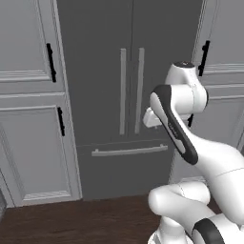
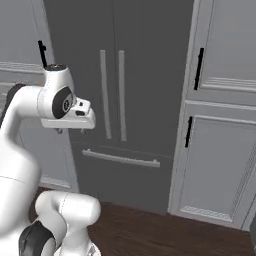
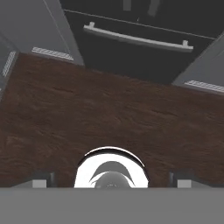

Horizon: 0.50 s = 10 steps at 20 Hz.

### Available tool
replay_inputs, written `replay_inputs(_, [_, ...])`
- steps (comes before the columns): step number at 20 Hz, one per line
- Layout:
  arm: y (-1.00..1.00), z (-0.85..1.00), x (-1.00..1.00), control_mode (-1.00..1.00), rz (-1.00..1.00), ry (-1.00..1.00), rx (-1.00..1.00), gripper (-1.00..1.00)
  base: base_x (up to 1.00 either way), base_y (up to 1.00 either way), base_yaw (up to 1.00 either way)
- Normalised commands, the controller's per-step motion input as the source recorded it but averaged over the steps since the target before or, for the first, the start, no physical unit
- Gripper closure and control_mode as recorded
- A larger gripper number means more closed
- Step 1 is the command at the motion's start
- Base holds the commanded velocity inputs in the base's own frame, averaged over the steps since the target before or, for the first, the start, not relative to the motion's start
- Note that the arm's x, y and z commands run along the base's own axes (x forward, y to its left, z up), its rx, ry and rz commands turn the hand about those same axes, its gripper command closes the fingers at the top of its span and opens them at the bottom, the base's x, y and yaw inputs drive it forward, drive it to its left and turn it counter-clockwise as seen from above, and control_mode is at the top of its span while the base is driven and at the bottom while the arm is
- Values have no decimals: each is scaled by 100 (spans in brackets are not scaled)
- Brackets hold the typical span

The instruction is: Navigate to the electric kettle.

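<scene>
The electric kettle is out of view. My arm is folded close to the base, with the hand hanging in front of a tall dark fridge (image 1: 107,86). The gripper (image 2: 62,130) points down at the brown wood floor (image 3: 87,109). In the hand view the gripper (image 3: 112,178) is open, its fingertips (image 3: 42,178) stand far apart, and there is nothing between them.
The fridge (image 2: 145,75) has two vertical door handles and a drawer with a long bar handle (image 3: 138,39). Grey cabinets with black handles stand on its left (image 1: 33,143) and on its right (image 2: 220,160). Wood floor (image 1: 81,221) lies between the base and the fridge.
</scene>
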Motion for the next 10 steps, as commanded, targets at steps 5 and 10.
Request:
replay_inputs(5, [0, 0, 0, 100, 0, 0, 0, -100, -18, 5, -99])
replay_inputs(10, [0, 0, 0, 100, 0, 0, 0, -100, 0, 0, -100])
